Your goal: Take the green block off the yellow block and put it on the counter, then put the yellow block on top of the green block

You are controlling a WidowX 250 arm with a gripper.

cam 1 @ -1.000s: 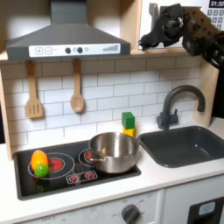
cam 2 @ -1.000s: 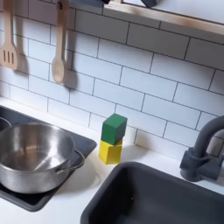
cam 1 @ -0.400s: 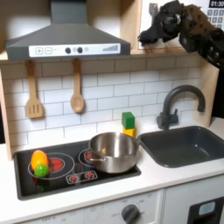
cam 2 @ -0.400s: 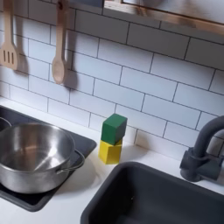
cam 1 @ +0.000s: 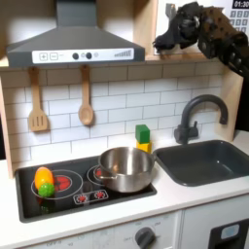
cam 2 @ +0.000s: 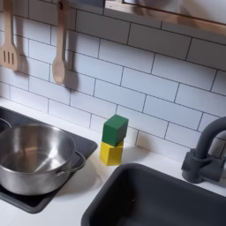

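Observation:
The green block (cam 1: 143,132) sits on top of the yellow block (cam 1: 144,147) on the off-white counter (cam 1: 191,195), against the tiled wall between the stove and the sink. In the second exterior view the green block (cam 2: 115,130) rests slightly turned on the yellow block (cam 2: 111,154). My gripper (cam 1: 162,43) hangs high at the first exterior view's upper right, near the wooden shelf and far above the blocks. It is dark and I cannot make out how its fingers stand; nothing shows in it.
A steel pot (cam 1: 124,167) stands on the black stovetop (cam 1: 68,190) just left of the blocks in both exterior views (cam 2: 35,159). A rounded toy food (cam 1: 44,181) lies on the left burner. The dark sink (cam 1: 209,160) and faucet (cam 1: 195,112) are to the right. Wooden utensils (cam 1: 86,102) hang on the wall.
The arm and gripper have shifted slightly up near the shelf. The blocks and the pot have not moved.

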